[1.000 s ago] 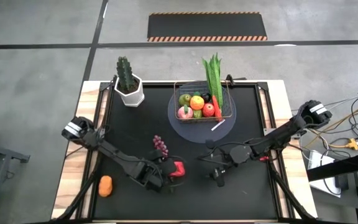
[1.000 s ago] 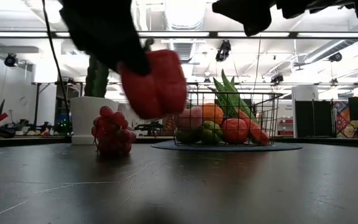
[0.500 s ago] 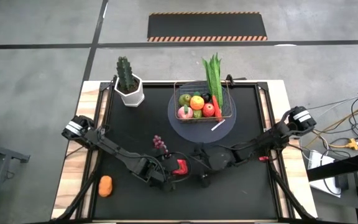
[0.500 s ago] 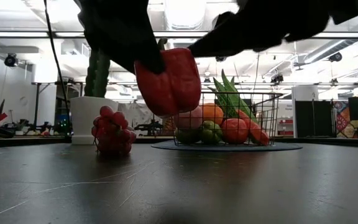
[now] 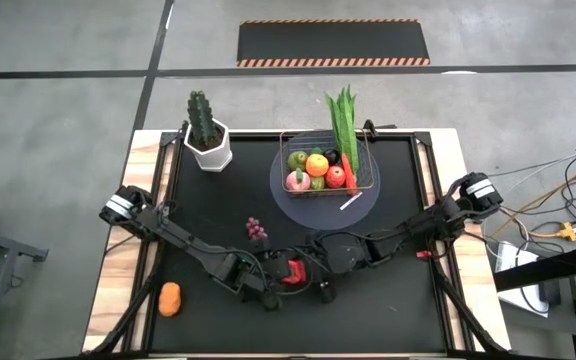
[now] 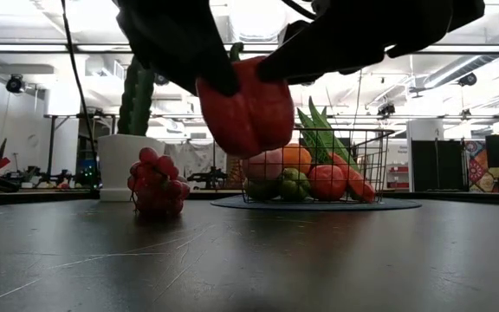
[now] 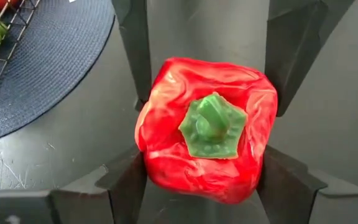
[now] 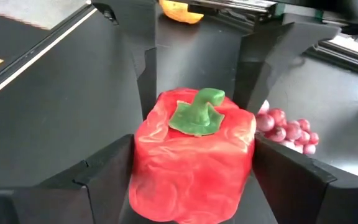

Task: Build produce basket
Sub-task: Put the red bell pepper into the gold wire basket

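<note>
Left gripper clamped on red bell pepper, stem toward left wrist; right gripper's fingers straddle the pepper.

Overhead, table-level and both close wrist views share the pepper.

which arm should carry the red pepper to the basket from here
Right, probably. Both grippers bracket the red pepper, left gripper gripping it, right gripper open around it. The basket sits on the right arm's side, so a handover suits.
</note>
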`<control>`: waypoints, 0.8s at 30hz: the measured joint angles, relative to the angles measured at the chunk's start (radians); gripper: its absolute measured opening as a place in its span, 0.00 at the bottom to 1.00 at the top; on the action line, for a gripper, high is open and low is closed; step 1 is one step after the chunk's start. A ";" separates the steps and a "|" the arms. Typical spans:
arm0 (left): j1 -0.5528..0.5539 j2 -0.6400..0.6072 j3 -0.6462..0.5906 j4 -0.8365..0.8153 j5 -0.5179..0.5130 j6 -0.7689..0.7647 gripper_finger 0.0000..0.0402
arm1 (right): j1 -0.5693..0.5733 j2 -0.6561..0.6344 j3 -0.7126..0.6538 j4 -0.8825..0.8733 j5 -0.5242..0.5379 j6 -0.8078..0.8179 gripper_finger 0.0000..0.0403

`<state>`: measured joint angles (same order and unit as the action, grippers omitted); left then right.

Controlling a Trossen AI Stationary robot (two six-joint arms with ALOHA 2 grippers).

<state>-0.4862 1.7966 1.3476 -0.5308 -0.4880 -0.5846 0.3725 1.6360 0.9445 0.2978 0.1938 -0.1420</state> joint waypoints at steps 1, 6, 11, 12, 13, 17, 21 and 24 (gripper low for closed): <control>0.000 0.000 0.000 0.002 0.000 0.004 0.59 | 0.000 0.001 0.001 -0.001 0.000 -0.002 0.72; 0.001 0.000 0.000 0.008 -0.005 0.030 0.65 | -0.003 -0.004 0.000 -0.008 -0.004 0.000 0.58; 0.002 0.000 0.002 0.037 -0.018 0.096 0.79 | -0.005 -0.010 -0.001 -0.020 -0.015 -0.002 0.55; 0.002 -0.001 0.003 0.038 -0.019 0.119 0.82 | -0.007 -0.012 -0.001 -0.033 -0.014 -0.002 0.55; 0.002 -0.005 0.003 0.032 -0.019 0.146 0.84 | -0.007 -0.017 -0.001 -0.053 -0.014 0.000 0.55; 0.002 -0.033 0.000 0.016 -0.020 0.271 0.88 | -0.013 -0.063 -0.002 -0.146 -0.011 0.019 0.57; 0.002 -0.100 -0.027 0.015 -0.067 0.363 0.88 | -0.031 -0.137 -0.002 -0.278 -0.011 0.041 0.57; -0.002 -0.149 -0.058 0.011 -0.141 0.417 0.88 | -0.062 -0.208 -0.002 -0.334 0.036 0.074 0.57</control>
<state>-0.4880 1.6471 1.2891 -0.5203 -0.6288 -0.1680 0.3103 1.4285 0.9421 -0.0359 0.2293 -0.0681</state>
